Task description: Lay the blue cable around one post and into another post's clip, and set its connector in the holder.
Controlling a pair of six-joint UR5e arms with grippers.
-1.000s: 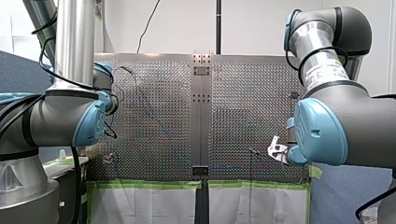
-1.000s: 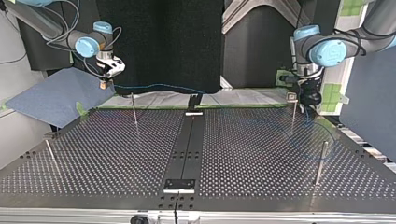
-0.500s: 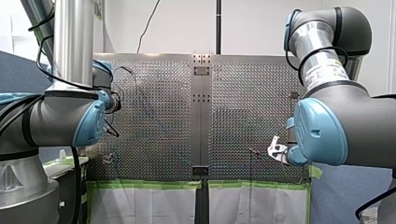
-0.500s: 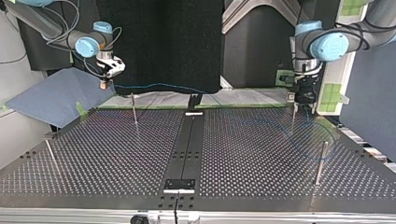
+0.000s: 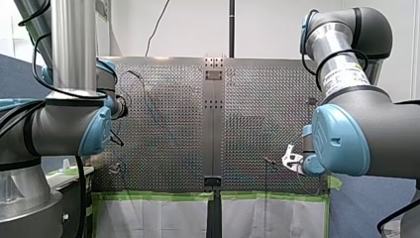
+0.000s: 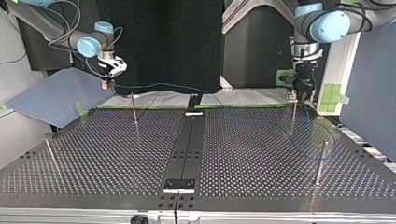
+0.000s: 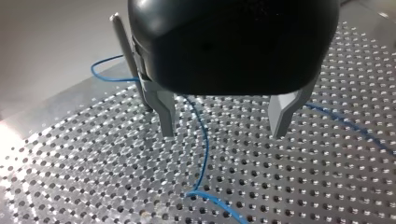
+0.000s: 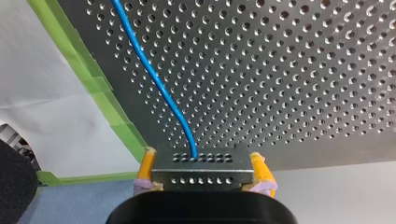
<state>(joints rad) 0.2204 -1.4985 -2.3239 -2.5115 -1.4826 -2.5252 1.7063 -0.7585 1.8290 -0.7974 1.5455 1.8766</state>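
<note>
My right pincer [image 8: 202, 157] is clenched on the connector [image 8: 201, 179], upper left of the top view; the blue cable [image 8: 154, 79] leads from it over the tabletop [image 7: 303, 186] and passes beneath my left pincer [image 7: 223, 133], which hangs released.

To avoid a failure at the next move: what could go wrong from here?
My left end effector is open over the blue cable; closing could miss the loose cable.
It stands close to a post; a sideways move might hit it.
My right end effector holds the connector; pulling could drag the slack.
</note>
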